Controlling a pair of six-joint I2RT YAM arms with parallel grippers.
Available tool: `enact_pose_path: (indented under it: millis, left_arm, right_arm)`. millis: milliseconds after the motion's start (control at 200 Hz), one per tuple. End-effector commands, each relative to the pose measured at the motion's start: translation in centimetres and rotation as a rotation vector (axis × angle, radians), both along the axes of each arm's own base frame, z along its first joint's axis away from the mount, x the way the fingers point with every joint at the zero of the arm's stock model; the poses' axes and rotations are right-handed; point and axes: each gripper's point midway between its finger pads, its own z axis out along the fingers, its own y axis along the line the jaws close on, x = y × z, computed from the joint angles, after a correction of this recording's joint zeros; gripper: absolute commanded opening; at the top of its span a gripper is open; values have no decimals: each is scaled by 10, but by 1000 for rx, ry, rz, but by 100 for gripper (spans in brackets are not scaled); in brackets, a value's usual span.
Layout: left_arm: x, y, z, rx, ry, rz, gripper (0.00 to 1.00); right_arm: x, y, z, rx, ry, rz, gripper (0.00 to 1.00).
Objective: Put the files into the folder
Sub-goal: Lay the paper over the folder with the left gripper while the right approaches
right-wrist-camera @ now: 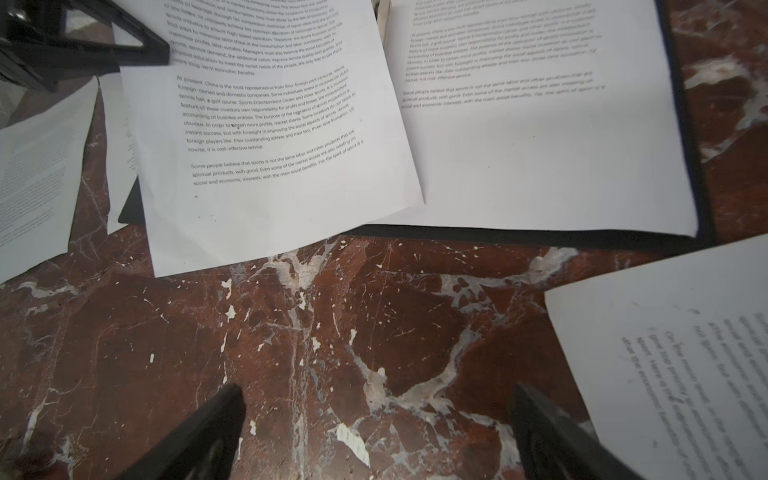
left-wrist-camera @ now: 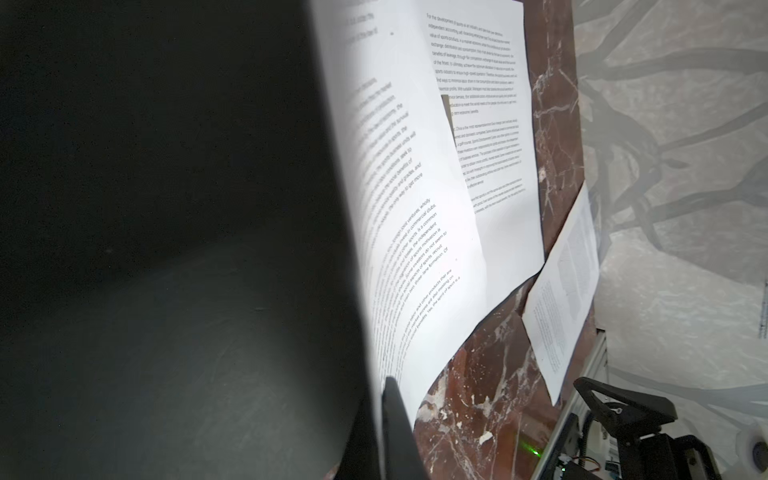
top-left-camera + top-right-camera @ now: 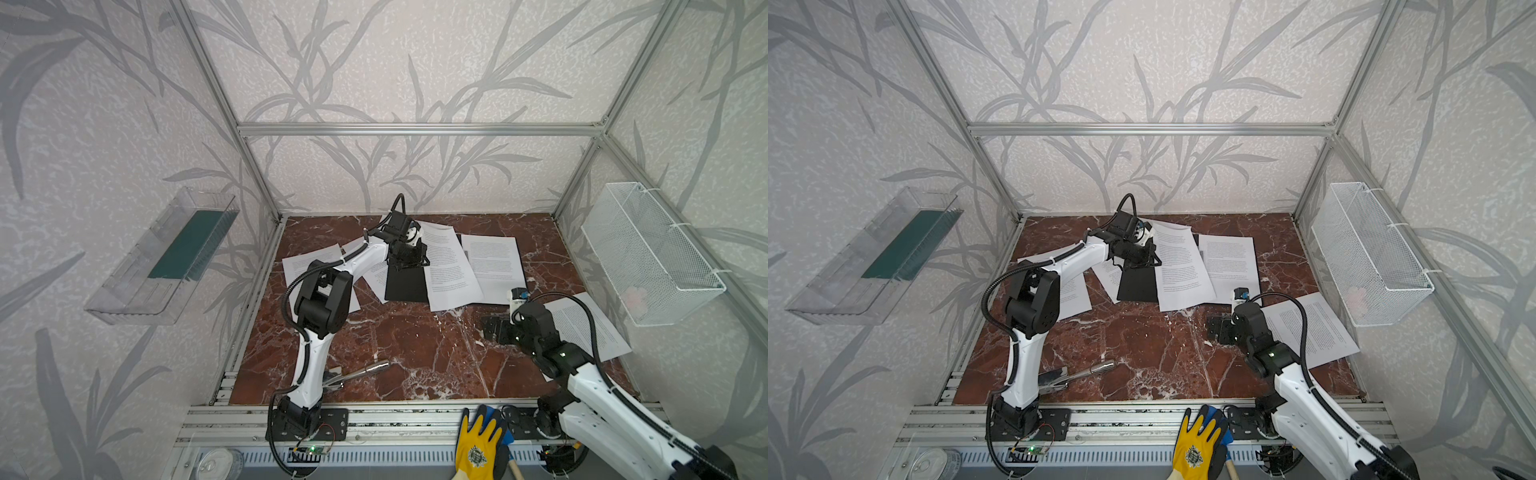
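Visibly open folder [image 3: 406, 286], black inside, white text-printed files [image 3: 451, 266] scattered around

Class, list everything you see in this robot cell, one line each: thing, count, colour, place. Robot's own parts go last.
files: at least five, white, scattered across the table's back and right
folder: one, black inside, open at back centre, a sheet lying in it
table: one, red-brown marble, under everything
clear tray: one, transparent, left wall
dark green slab: one, in the clear tray
wire basket: one, white, right wall
metal tool: one, silvery, table's front left
glove: one, mostly yellow, front rail
left gripper: one, black, shut on the edge of a file
right gripper: one, black, open above bare table
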Motion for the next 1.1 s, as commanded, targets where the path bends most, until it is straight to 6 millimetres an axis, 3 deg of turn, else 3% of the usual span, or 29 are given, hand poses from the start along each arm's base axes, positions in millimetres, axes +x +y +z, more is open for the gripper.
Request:
enact_pose_path:
  millis: [0, 255, 450, 565, 820, 1095]
  left_arm:
    - [5, 12, -16, 99, -30, -15, 0]
    - [1, 18, -27, 107, -70, -41, 0]
    - [5, 25, -33, -124, -9, 5, 0]
    - [2, 34, -34, -105, -38, 11, 0]
    - [1, 11, -9, -196, -102, -39, 0]
    - [-1, 3, 15, -321, -308, -32, 0]
  right_arm:
    - [25, 17, 32, 56, -68, 22, 99]
    - [59, 25, 47, 61, -61, 59, 99]
    - [92, 21, 35, 113, 7, 63, 100]
    - [108, 18, 27, 103, 42, 60, 100]
    - [127, 14, 23, 199, 59, 46, 100]
    - [128, 6, 14, 212, 73, 39, 100]
